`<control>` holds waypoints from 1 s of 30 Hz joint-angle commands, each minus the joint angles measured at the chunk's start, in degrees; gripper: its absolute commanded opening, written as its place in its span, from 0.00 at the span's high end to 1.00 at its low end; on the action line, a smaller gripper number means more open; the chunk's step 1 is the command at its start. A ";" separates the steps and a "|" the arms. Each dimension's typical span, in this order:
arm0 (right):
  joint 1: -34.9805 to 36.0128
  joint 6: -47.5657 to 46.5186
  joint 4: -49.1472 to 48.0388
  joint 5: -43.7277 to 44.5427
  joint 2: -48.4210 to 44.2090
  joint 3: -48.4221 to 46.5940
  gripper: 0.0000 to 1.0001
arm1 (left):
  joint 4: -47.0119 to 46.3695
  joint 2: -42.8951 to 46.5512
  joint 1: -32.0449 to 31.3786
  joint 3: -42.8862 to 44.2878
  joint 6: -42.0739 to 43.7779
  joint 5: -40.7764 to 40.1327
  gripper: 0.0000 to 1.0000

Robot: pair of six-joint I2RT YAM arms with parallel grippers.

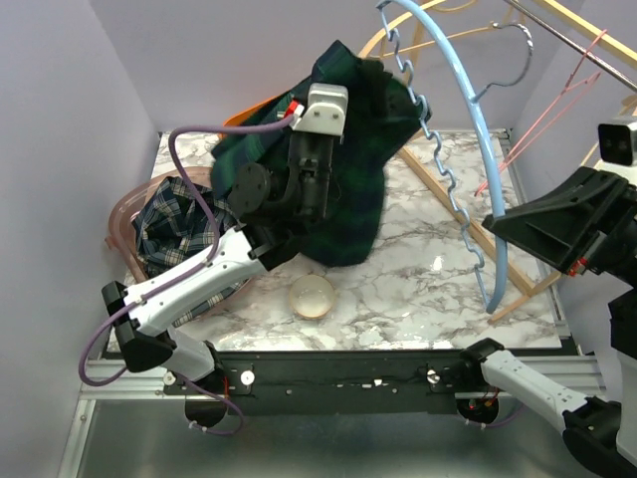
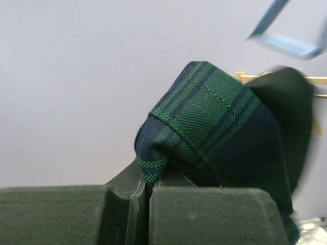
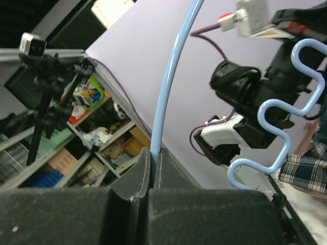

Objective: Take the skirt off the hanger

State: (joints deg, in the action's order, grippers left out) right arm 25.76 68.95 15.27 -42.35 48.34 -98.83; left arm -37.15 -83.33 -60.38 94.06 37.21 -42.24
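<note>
The left gripper (image 2: 145, 186) has its jaws pinched shut on the woven green-navy tartan skirt (image 2: 214, 122). The right gripper (image 3: 152, 166) has its jaws clamped on the thin, wavy blue hanger (image 3: 161, 102), above the glossy marbled worktop (image 1: 418, 289).

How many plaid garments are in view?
2: the green skirt, pinched in the left hand at centre; a blue-white one in the basket at left. Others may be hidden.
</note>
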 commanded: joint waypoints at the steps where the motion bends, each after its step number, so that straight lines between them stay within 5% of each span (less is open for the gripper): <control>1: -0.09 -8.03 1.78 -3.01 -3.07 -4.35 0.99 | -3.72 -2.36 2.28 6.48 3.04 -0.04 1.00; 14: -0.09 -21.04 10.39 15.62 -9.92 -1.03 0.99 | -0.30 0.27 4.83 15.44 7.61 1.81 1.00; 22: -0.09 -26.23 13.21 25.38 -12.30 1.35 0.99 | -2.14 1.15 7.37 13.70 25.61 0.16 1.00; 30: -0.09 -27.20 13.03 26.35 -12.48 3.20 0.99 | 1.64 4.75 18.53 15.36 20.80 -7.33 1.00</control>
State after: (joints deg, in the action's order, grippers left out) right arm 25.76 44.38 29.69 -18.59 36.25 -95.96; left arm -34.06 -82.85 -46.24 108.09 58.33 -45.82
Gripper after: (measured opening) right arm 0.023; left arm 0.049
